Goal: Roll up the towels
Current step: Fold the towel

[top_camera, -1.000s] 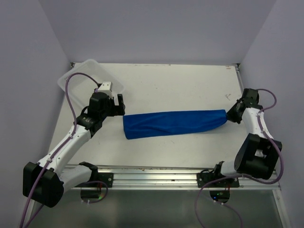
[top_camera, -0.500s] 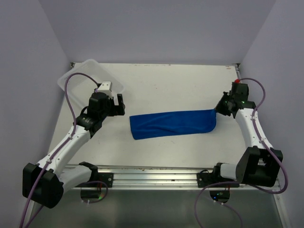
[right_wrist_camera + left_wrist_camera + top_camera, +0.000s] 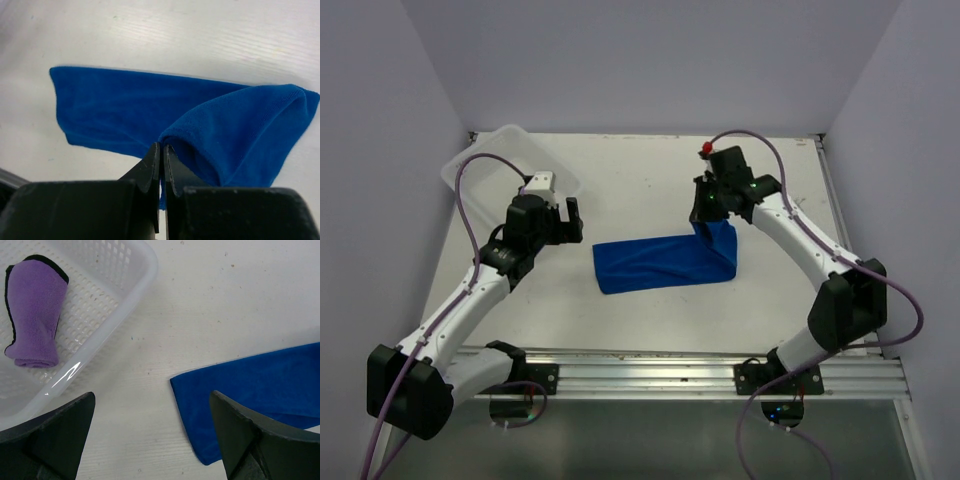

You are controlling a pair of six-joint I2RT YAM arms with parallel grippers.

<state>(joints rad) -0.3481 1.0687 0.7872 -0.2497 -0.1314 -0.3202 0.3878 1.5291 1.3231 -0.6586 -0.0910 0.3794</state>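
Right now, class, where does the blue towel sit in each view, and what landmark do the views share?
Top external: blue towel mid-table, right end held up by the right hand.
Left wrist: lower right; basket upper left.
Right wrist: across the middle, pinched in the right hand.
Shared landmark: the towel's flat left end.

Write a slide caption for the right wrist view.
Right tool shut on the blue towel, holding one end folded over the rest.

Bench (image 3: 650, 180): bare strips lie far centre and near edge. Obstructions: white basket (image 3: 495, 140), far-left corner; blue towel (image 3: 650, 262), centre, right end lifted; right arm (image 3: 800, 240) above it.
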